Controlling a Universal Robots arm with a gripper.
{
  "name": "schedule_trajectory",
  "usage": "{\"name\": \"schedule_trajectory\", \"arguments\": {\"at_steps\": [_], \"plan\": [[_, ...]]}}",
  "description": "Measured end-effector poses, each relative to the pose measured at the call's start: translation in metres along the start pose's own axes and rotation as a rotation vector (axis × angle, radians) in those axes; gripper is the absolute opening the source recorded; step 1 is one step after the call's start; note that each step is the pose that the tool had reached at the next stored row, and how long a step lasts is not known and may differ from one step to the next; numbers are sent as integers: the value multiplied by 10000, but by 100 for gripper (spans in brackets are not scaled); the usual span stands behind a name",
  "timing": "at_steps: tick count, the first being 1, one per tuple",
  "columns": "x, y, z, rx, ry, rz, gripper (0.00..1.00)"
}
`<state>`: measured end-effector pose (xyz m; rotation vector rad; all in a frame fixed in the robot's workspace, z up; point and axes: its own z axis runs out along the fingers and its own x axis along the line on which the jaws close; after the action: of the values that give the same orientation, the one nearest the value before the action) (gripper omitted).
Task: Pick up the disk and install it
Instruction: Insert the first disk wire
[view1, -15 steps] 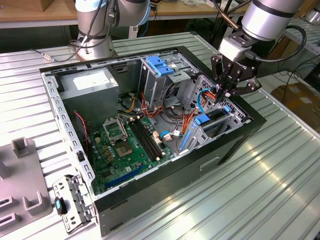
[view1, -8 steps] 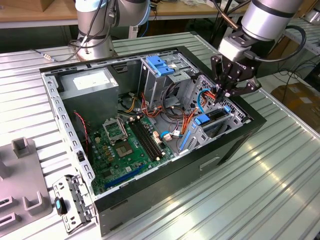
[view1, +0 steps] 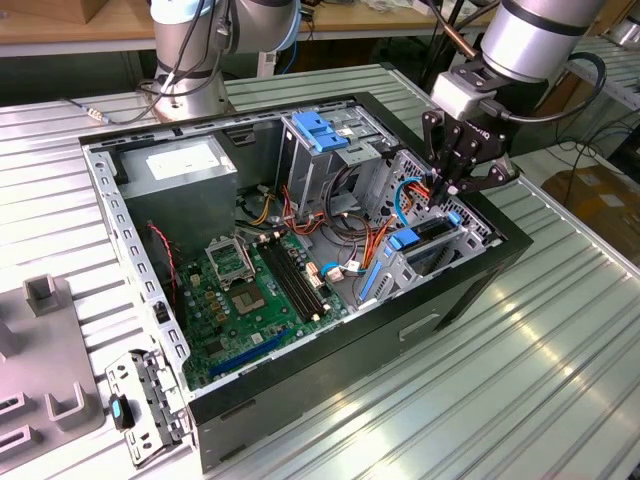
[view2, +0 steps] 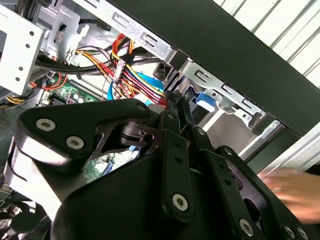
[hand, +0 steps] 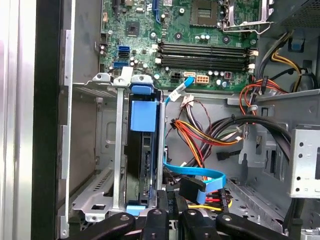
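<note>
I see a ribbed pale-green metal table (view1: 560, 330) carrying the open black computer case (view1: 400, 330), the silver robot-arm base (view1: 190, 95), grey plastic fixture blocks (view1: 45, 370) and a perforated metal bracket (view1: 145, 405).

An open computer case (view1: 330, 350) holds a green motherboard (view1: 250, 300) and grey power-supply box (view1: 180, 165).

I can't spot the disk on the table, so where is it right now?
The disk stands on edge in the metal bay at the computer case's front corner, on the exterior view's right, directly under the tool and beside the loose blue and orange cables.
</note>
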<state>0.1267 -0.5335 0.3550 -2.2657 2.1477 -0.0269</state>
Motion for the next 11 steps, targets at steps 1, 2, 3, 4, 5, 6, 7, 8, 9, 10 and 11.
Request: {"name": "schedule_trajectory", "arguments": {"at_steps": [1,2,3,4,5,6,7,8,9,10,11], "plan": [[0,0,0,0,-1,0,17],[0,0,1,0,-3,-1,17],[0,0,0,0,-2,0,17],[0,0,0,0,-3,-1,17],[0,0,1,0,-4,-1,17],[0,0,1,0,-4,-1,17],[0,0,1,0,-4,-1,17],[0,0,0,0,-4,-1,17],[0,0,0,0,-4,-1,17],[0,0,0,0,-5,0,17],[0,0,1,0,-5,0,17]]}}
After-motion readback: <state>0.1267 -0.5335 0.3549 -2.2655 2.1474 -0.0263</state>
